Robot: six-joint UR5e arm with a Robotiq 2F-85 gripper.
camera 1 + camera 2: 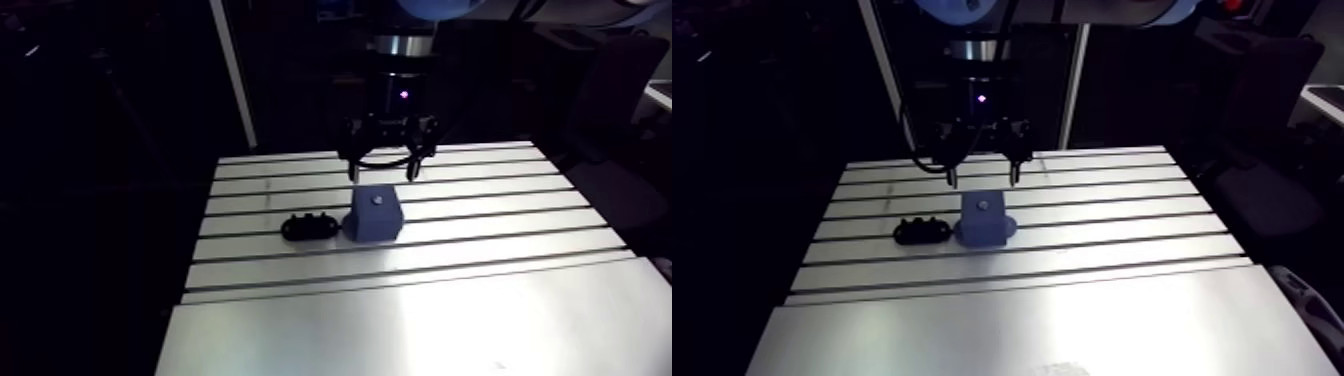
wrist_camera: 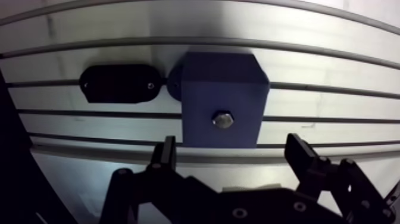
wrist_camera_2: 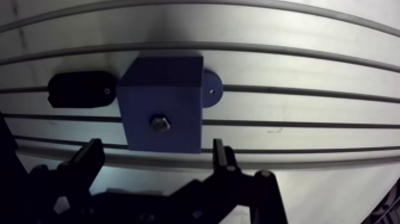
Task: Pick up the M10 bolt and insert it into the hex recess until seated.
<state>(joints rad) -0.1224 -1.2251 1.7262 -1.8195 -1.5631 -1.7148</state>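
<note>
— Four things on view, then. Biggest first?

— That is the slotted table point(image 1: 420, 320): bright aluminium, with dark grooves running across it from side to side. Everything else stands on its grooved far half.

— And the arm's end?

— Its gripper point(image 2: 231, 143) comes down from above. In the arm view it hangs over the table just behind the block. The wrist view settles its state: the two fingers point(image 2: 164, 156) are spread wide and released, clamping nothing, and their tips are clear of the block.

— What lies under it?

— The blue block point(image 2: 220, 95), a squat cube standing upright on the table. It is just ahead of the fingertips and roughly centred between them. A rounded blue foot point(image 3: 212, 89) shows at its base on the side away from the black piece, and another shows on the side toward it.

— The black piece?

— A black oval piece point(image 2: 119, 83) lies flat on the table, with a small hole near each end. It sits just beside the block's nearer foot. Whether the two touch, I cannot tell.

— Then the bolt.

— The M10 bolt point(image 2: 222, 120) is the smallest of the lot. Its silvery hex head shows in the middle of the block's top face, set into it and pointing straight up. How deep it sits, I cannot tell.
</note>
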